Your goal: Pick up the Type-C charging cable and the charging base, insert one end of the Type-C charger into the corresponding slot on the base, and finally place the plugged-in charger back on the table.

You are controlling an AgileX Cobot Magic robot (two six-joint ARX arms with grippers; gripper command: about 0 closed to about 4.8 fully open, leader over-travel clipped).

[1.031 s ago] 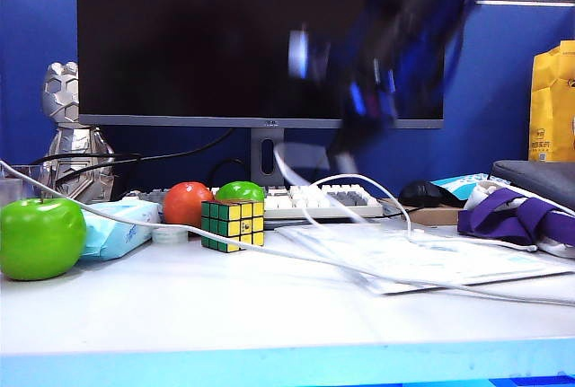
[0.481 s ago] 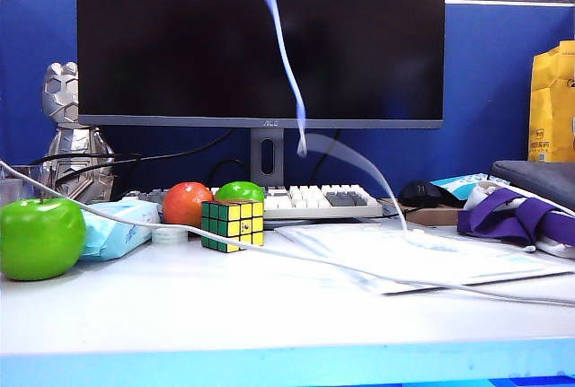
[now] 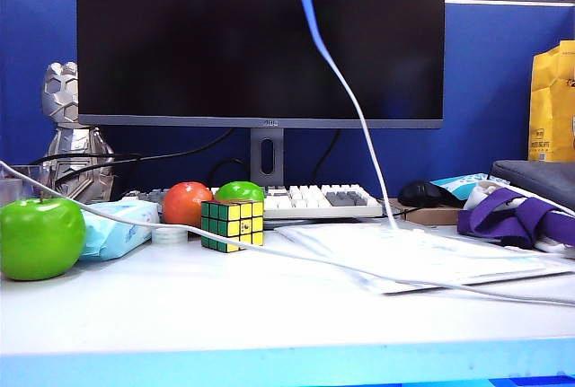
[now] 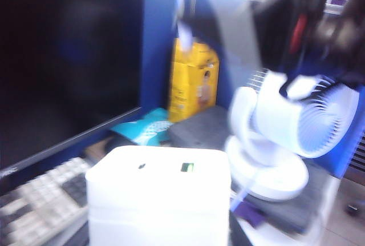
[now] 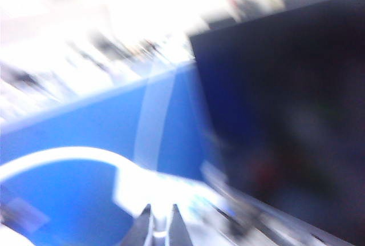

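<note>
The Type-C charging cable [image 3: 359,127] hangs taut from above the exterior view's top edge, in front of the black monitor [image 3: 260,37], down to the table [image 3: 225,315] beside papers [image 3: 422,257]. The right gripper [image 5: 161,226], heavily blurred in its wrist view, is pressed together on the white cord. The charging base [image 4: 159,197] fills the near edge of the left wrist view, a small dark hole and a small green-lit window showing; the left gripper itself is not visible there. A yellow bag [image 4: 194,80] bears print too blurred to read. A puzzle cube [image 3: 233,224] sits near a green apple [image 3: 40,237].
</note>
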